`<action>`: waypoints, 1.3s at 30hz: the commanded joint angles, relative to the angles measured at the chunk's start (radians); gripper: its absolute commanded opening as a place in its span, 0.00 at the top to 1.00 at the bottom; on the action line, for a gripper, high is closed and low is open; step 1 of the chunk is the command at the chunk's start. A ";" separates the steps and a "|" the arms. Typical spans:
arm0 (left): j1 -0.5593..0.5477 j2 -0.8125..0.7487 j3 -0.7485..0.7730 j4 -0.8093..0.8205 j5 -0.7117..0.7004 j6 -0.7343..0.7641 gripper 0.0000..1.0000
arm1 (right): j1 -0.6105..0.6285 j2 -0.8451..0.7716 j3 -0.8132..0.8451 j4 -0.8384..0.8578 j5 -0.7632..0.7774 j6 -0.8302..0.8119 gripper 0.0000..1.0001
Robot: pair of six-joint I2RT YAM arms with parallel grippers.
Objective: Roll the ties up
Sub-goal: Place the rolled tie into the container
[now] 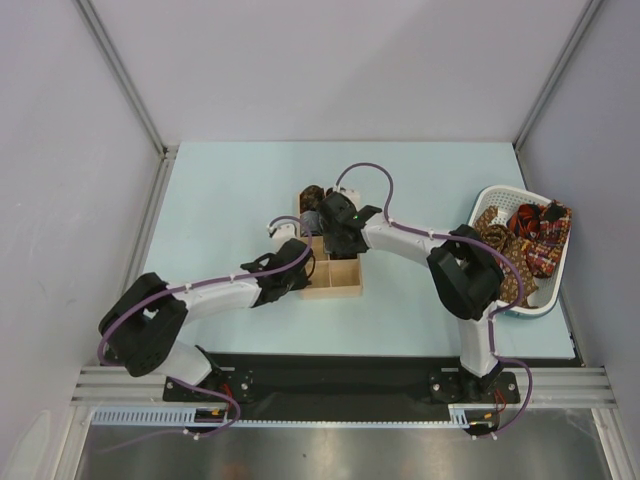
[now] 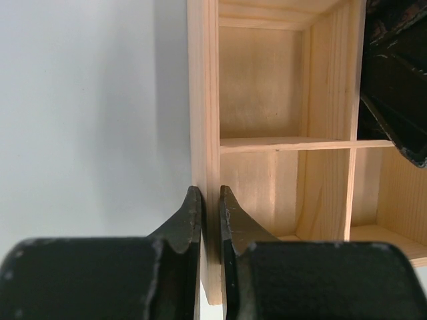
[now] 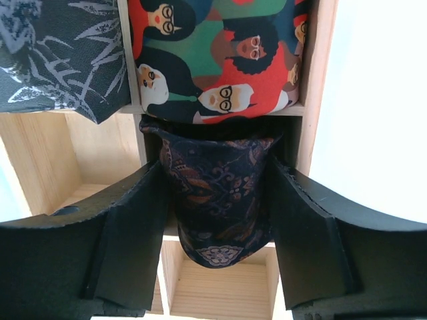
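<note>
Your right gripper [image 3: 215,183] stands parted around the rolled paisley tie [image 3: 217,213], which sits in a middle cell of the wooden compartment box [image 2: 203,100]. Lifting carelessly could snag and uncoil it. Your left gripper [image 2: 210,200] pinches the box's outer wall; a slip shifts it.

Bare light-blue table [image 1: 230,190] shows on both sides of the top view's centre. At centre the wooden compartment box [image 1: 340,290], the left arm [image 1: 220,292] and the right arm [image 1: 410,240] crowd together. In the right wrist view a leaf-print tie [image 3: 60,53], a faces-print tie [image 3: 220,60] and a paisley tie [image 3: 217,200] plug three cells; the lower-left cell is open.
</note>
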 commanded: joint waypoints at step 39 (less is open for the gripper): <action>0.404 0.307 0.491 -0.008 0.051 0.139 0.91 | -0.178 -0.763 -0.567 0.241 -0.044 -0.219 0.14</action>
